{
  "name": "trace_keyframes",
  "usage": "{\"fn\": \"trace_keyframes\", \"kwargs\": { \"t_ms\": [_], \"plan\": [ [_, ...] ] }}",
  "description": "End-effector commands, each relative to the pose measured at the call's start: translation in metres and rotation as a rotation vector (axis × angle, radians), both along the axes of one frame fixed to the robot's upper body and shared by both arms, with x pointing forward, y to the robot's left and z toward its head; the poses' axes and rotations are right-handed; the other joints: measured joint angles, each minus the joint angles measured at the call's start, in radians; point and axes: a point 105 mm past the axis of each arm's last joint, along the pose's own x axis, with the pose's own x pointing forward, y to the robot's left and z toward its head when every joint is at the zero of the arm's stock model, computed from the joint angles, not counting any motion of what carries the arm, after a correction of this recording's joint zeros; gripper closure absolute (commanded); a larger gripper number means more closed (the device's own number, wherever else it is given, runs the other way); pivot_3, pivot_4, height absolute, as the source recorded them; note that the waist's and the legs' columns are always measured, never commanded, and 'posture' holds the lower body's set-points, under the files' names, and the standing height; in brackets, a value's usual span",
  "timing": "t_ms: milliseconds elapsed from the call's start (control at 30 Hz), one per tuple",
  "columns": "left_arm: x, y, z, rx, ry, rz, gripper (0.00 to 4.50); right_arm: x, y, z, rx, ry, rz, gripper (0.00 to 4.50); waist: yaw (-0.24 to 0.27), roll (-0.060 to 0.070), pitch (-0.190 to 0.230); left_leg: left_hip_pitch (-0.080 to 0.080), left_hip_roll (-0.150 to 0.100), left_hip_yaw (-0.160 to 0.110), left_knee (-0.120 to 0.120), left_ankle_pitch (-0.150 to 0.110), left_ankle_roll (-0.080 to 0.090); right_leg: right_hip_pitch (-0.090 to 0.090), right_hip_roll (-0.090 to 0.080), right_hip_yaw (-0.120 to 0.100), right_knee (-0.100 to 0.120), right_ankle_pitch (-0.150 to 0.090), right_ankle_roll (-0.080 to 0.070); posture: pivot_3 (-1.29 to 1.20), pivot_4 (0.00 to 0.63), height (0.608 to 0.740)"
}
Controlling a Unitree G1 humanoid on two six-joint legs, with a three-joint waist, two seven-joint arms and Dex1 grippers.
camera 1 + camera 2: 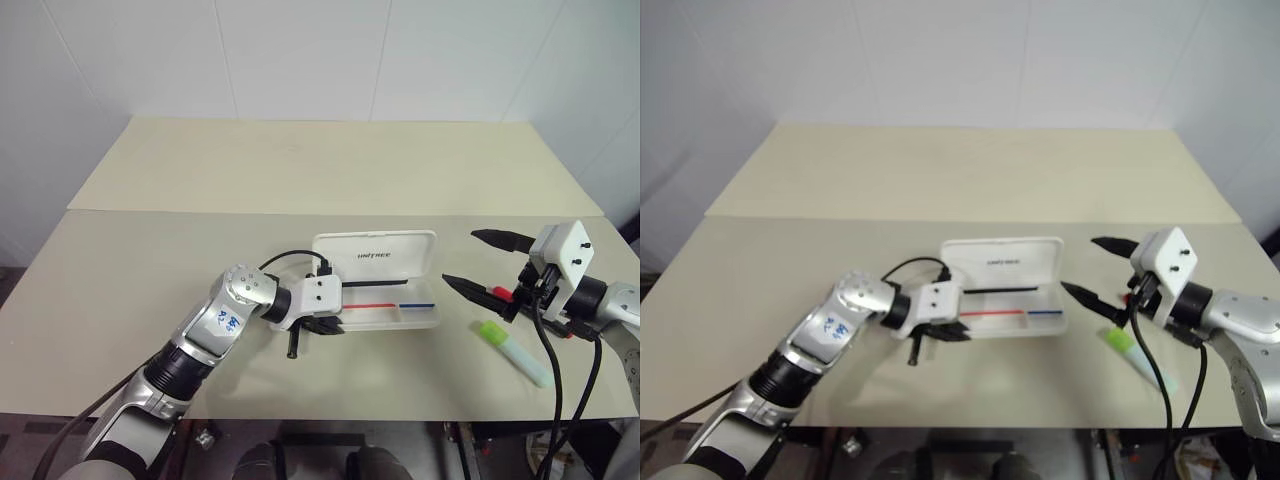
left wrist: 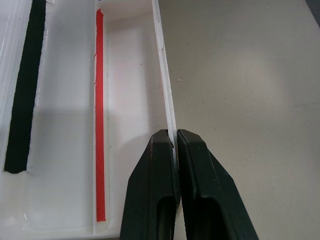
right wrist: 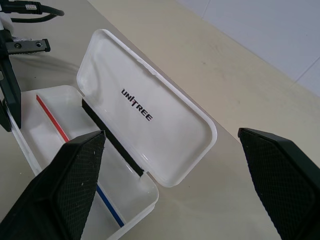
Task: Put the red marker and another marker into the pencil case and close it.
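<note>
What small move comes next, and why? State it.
Probably lower the open right pincer toward the stubby red marker lying on the table close by it. The white hard-plastic pencil case already stands open, its front wall pinched by the shut left pincer, and no marker lies inside yet.

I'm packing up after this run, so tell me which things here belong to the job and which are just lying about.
Job:
pencil case, open
red marker
green-capped highlighter

Lying about:
nothing
</note>
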Motion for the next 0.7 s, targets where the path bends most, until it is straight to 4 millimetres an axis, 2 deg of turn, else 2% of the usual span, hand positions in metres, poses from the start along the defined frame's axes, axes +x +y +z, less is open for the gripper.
{"fn": "trace_keyframes", "kwargs": {
  "t_ms": [33, 67, 300, 500, 600, 700],
  "plan": [
    [-0.002, -0.011, 0.005, -0.039, -0.024, -0.039, 3.41, -0.002, 0.005, 0.01, 0.009, -0.041, 0.018, 0.0, 0.0, 0.0, 0.0, 0.0, 0.0, 0.0, 0.0, 0.0, 0.0, 0.0, 0.0, 0.0, 0.0, 0.0, 0.0, 0.0, 0.15, 0.74],
    [-0.003, -0.015, 0.008, -0.056, -0.031, -0.046, 3.12, -0.002, 0.005, 0.01, 0.01, -0.041, 0.019, 0.0, 0.0, 0.0, 0.0, 0.0, 0.0, 0.0, 0.0, 0.0, 0.0, 0.0, 0.0, 0.0, 0.0, 0.0, 0.0, 0.0, 0.15, 0.74],
    [-0.011, -0.02, 0.02, -0.102, -0.047, -0.104, 3.12, 0.0, 0.008, 0.01, 0.016, -0.045, 0.024, 0.0, -0.002, 0.0, 0.0, 0.0, 0.0, 0.0, 0.0, 0.0, 0.0, 0.0, 0.0, 0.0, 0.0, 0.0, 0.0, 0.0, 0.15, 0.74],
    [-0.008, -0.013, 0.034, -0.14, -0.069, -0.089, 3.12, 0.001, 0.009, 0.008, 0.026, -0.032, 0.031, 0.0, -0.001, 0.0, 0.0, 0.0, 0.0, 0.0, 0.0, 0.0, 0.0, 0.0, 0.0, 0.0, 0.0, 0.0, 0.0, 0.0, 0.15, 0.74],
    [0.001, -0.009, 0.049, -0.21, -0.091, -0.046, 2.6, 0.003, 0.007, 0.007, 0.031, -0.008, 0.028, 0.0, 0.0, 0.0, 0.0, 0.0, 0.0, 0.0, 0.0, 0.0, 0.0, 0.0, 0.0, 0.0, 0.0, 0.0, 0.0, 0.0, 0.15, 0.74],
    [0.005, -0.001, 0.061, -0.28, -0.14, -0.058, 1.73, 0.005, 0.003, 0.008, 0.047, 0.016, 0.017, 0.0, 0.0, 0.0, 0.0, 0.0, 0.0, 0.0, 0.0, 0.0, 0.0, 0.0, 0.0, 0.0, 0.0, 0.0, 0.0, 0.0, 0.15, 0.74]
  ]
}}
